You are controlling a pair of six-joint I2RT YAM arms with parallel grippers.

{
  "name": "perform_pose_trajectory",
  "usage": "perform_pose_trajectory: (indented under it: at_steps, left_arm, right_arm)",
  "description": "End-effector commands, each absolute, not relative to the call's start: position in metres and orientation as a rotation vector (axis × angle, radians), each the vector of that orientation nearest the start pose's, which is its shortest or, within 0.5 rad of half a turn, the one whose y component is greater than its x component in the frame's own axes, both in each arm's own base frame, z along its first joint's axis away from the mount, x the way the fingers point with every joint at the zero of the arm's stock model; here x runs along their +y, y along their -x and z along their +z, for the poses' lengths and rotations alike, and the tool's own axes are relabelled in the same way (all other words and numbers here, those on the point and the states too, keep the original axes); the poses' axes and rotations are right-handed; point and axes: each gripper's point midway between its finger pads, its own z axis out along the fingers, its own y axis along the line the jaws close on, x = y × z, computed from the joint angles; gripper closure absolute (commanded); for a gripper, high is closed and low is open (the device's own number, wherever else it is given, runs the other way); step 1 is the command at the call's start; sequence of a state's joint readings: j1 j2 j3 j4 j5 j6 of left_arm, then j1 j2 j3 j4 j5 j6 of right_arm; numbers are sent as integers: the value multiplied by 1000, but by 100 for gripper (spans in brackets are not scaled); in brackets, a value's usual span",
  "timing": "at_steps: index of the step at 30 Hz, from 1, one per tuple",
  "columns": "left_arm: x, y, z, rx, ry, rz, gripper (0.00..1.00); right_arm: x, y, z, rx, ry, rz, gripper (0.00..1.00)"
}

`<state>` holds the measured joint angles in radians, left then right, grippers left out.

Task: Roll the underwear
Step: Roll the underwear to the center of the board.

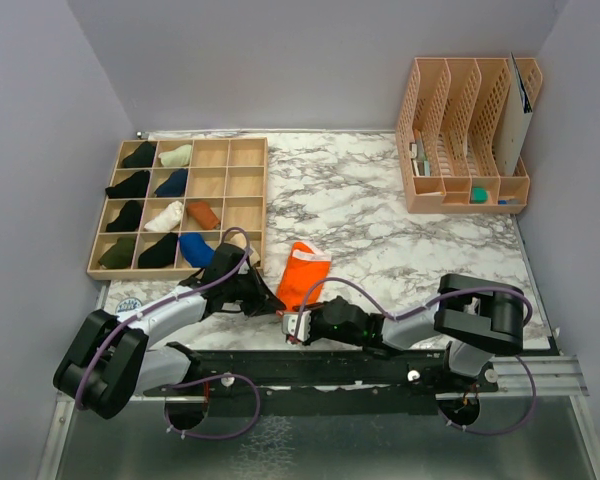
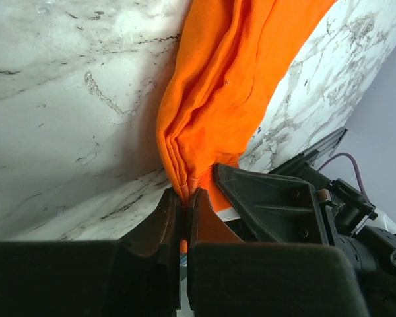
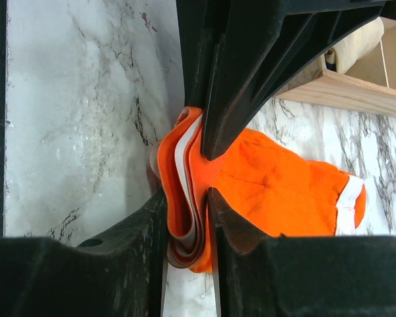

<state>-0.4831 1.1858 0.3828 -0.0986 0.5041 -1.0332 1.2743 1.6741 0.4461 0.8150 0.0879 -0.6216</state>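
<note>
Gray walls (image 1: pixel 280 60) stand around a white marble table (image 1: pixel 400 210) with dark lines in it. On the table sits a wooden tray (image 1: pixel 245 183) with lots of little boxes. Small cloth bundles fill many of the boxes. The rust-brown underwear (image 1: pixel 202 214) lies rolled up in one box, the third from the tray's left side and one row up from its near row. A blue bundle (image 1: pixel 195 248) sits in the box just below it. Far to the right of the tray stands a peach file rack (image 1: pixel 465 130).

The orange underwear (image 1: pixel 302 277) lies flat on the table, just beside the tray's near right corner. Its white waistband (image 3: pixel 181 158) is at the far end.

Both arms reach to the near end, close together. The left gripper (image 2: pixel 183 195) is clenched tight on a pinch of the orange cloth. The right gripper (image 3: pixel 187 198) has the folded edge between its two fingers (image 3: pixel 152 224), and the cloth touches both of them. I cannot tell if it is squeezing the cloth or letting it go.
</note>
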Motion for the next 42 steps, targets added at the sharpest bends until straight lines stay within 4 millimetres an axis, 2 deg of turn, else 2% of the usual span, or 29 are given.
perform_pose_trajectory:
  at_steps: [1, 4, 9, 18, 22, 26, 30, 36, 42]
  left_arm:
    - [-214, -170, 43, 2693, 540, -1149, 100]
    - [-212, -170, 41, 2692, 550, -1133, 100]
    - [-209, -172, 43, 2669, 567, -1115, 100]
    - [-200, -172, 44, 2663, 521, -1037, 60]
    - [-196, -176, 50, 2616, 501, -1020, 43]
    - [-196, -179, 59, 2559, 429, -1031, 32]
    - [-199, -179, 65, 2519, 343, -1067, 28]
    - [-201, -174, 63, 2503, 278, -1103, 27]
    - [-204, -170, 65, 2443, 227, -1162, 27]
  right_arm:
    - [374, -150, 37, 1191, 1601, 359, 73]
    - [370, -152, 41, 1216, 1561, 363, 93]
    - [365, -144, 37, 1324, 1488, 451, 97]
    - [360, -126, 34, 1496, 1288, 750, 98]
    - [356, -128, 30, 1584, 1195, 847, 98]
    - [350, -128, 27, 1682, 1085, 979, 97]
    - [348, -129, 24, 1750, 1030, 1054, 97]
    - [339, -133, 19, 1892, 905, 1225, 96]
    - [336, -141, 2, 2119, 806, 1326, 93]
